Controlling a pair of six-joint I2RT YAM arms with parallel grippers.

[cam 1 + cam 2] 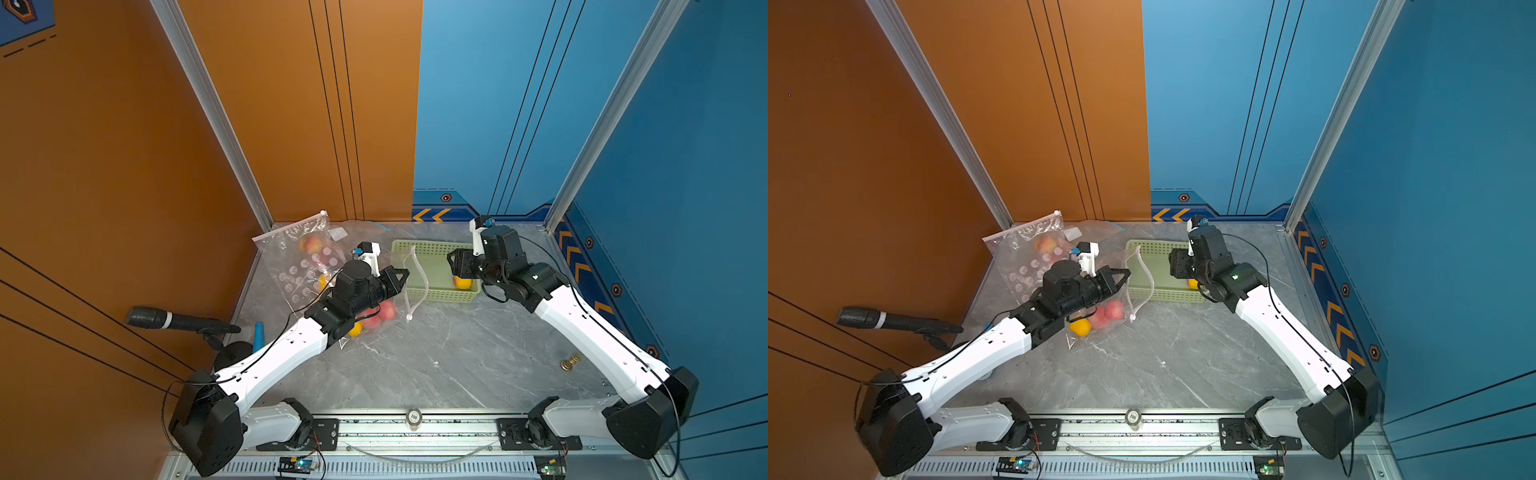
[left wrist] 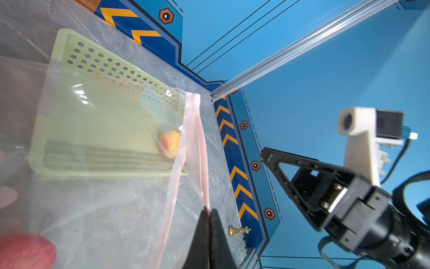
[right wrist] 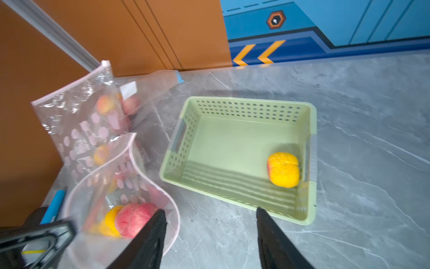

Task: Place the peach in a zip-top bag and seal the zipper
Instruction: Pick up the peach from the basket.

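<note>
The step in hand is the pick-up: the peach (image 3: 283, 170) is not yet in the bag. It lies alone on the floor of the green perforated basket (image 3: 311, 121), close against one end wall.

The left gripper (image 2: 208, 213) is closed on the pink zipper strip (image 2: 197, 130) of the clear zip-top bag (image 3: 121, 177). It holds one side of the rim up, so the mouth gapes in a wide curve. That bag stands just beside the basket, at the end opposite the peach, and already holds several red and yellow fruits (image 3: 135, 219). Whether the plastic touches the basket wall I cannot tell.

The right gripper (image 3: 209, 210) hangs over the basket with its jaws apart and nothing between them. In the right wrist view the peach sits ahead of the fingertips, not between them.

As I judge it, the next move calls for:
- bringing the right jaws down on either side of the peach, clear of the basket's end wall
- closing gently, since the fruit is round and could roll or slip
- carrying it across the basket to the held-open mouth

The zipper can only be sealed after that, so the task looks well short of done.
</note>
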